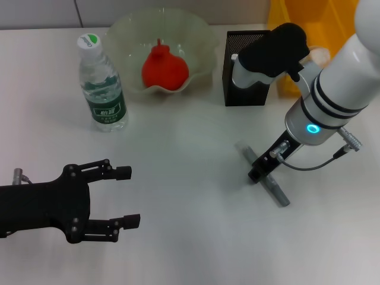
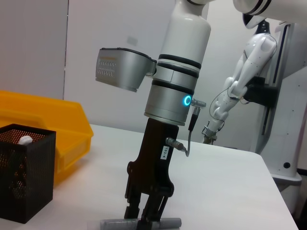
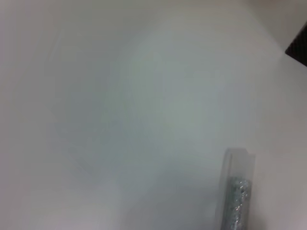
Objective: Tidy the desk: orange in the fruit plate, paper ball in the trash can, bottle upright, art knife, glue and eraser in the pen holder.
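Head view shows the right gripper (image 1: 259, 173) low on the white surface (image 1: 190, 237), its fingers closing around the middle of the knife (image 1: 265, 176), a slim grey bar lying flat. It should squeeze squarely, then lift straight toward the black mesh holder (image 1: 246, 68). The left gripper (image 1: 127, 197) rests released

I see a white desk (image 1: 178, 237). The fruit in the pale see-through fruit plate (image 1: 196, 32) is red-orange (image 1: 164, 68). The bottle (image 1: 102, 83) is clear with a green label and a green and white cap. The pen holder (image 1: 246, 74) is black mesh. The art knife (image 1: 267, 178) is grey. My left gripper (image 1: 122, 196) is black. A yellow bin (image 1: 303, 24) sits behind.
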You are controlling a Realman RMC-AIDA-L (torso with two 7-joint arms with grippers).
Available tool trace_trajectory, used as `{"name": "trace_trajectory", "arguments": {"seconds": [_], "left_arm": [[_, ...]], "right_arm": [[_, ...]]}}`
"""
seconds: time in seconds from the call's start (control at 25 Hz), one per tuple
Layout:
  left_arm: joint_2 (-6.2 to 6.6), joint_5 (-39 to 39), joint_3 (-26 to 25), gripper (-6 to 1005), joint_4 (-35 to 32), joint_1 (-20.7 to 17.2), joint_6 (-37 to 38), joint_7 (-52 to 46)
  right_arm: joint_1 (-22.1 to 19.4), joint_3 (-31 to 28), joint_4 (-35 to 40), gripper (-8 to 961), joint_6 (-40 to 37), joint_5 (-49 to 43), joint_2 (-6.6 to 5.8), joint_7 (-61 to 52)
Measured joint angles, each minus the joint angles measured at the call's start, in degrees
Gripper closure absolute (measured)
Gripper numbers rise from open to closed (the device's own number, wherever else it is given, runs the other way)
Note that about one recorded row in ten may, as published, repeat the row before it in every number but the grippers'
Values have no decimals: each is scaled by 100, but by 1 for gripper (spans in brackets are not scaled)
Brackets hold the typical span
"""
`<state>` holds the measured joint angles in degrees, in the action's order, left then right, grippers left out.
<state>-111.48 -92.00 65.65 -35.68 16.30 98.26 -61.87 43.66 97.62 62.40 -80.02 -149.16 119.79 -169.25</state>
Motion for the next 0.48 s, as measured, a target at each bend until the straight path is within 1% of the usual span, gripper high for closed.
{"name": "trace_trajectory", "arguments": {"seconds": [0.12, 0.32, 0.48], "left_arm": [[6, -4, -7, 153, 0, -2, 0, 0], [15, -4, -9, 153, 0, -4, 0, -7], [15, -4, -9, 154, 0, 0, 0, -9]], "right_arm": [[55, 100, -26, 439, -20, -13, 1, -2], [67, 73, -49, 566, -35, -16, 1, -3], [67, 64, -55, 745, -45, -18, -6, -3]]}}
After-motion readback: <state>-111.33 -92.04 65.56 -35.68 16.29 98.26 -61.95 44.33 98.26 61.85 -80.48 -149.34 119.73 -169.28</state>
